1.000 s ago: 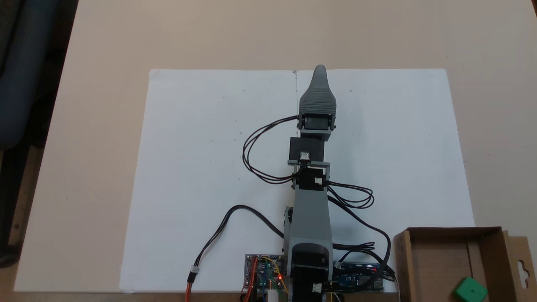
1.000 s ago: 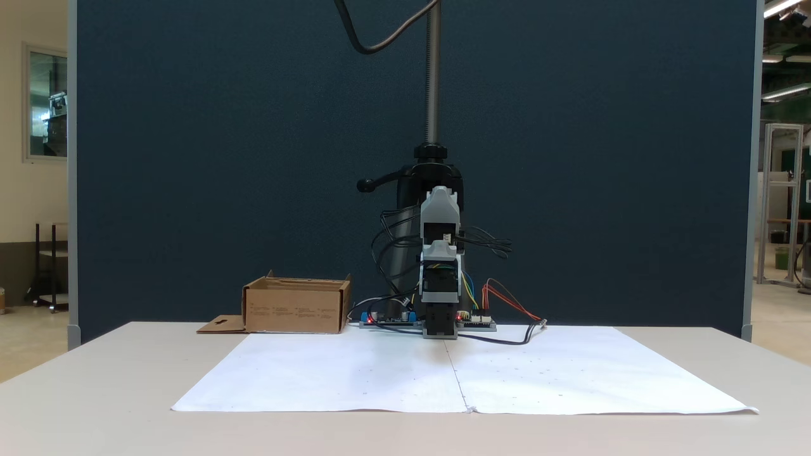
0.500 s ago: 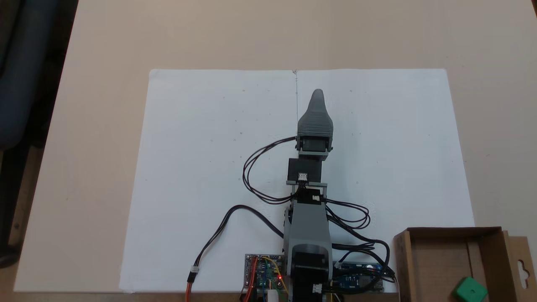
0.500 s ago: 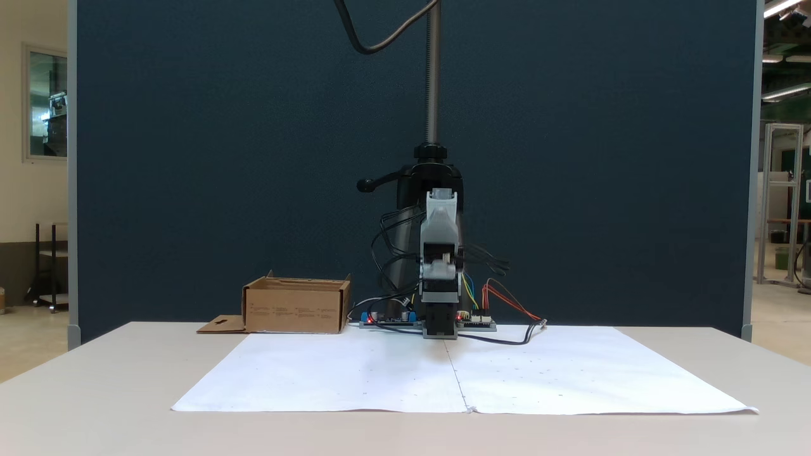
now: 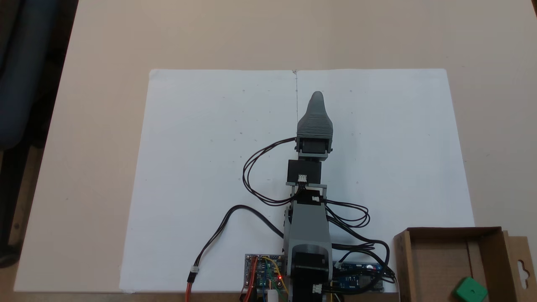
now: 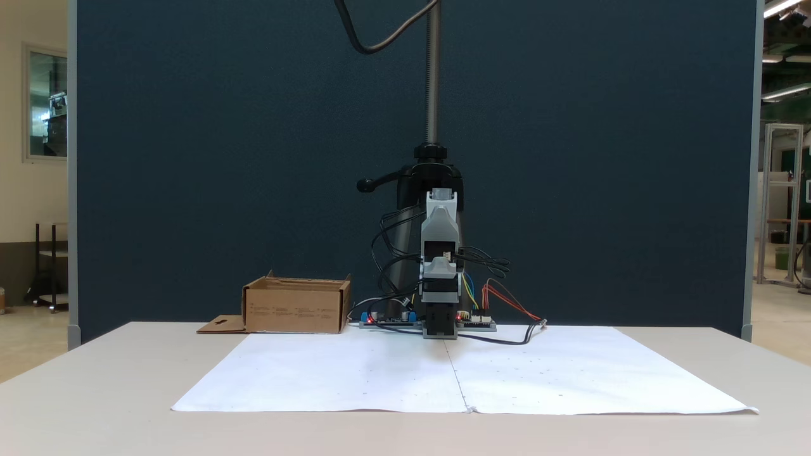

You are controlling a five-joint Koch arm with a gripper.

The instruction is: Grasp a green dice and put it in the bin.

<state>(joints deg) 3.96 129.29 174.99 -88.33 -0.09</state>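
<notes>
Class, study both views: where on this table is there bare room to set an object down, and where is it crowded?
Free: the white paper on both sides of the gripper, and the bare table beyond the paper's far edge. Crowded: the near edge, with the arm's base, circuit boards, looping cables and the bin holding the green dice.

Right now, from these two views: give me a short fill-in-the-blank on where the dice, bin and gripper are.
1. The green dice lies inside the ____.
2. The bin is made of brown ____.
3. The gripper hangs over the white ____.
4. The flap with the slot cutout lies ____ the bin.

Missing words: bin; cardboard; paper; beside
</notes>
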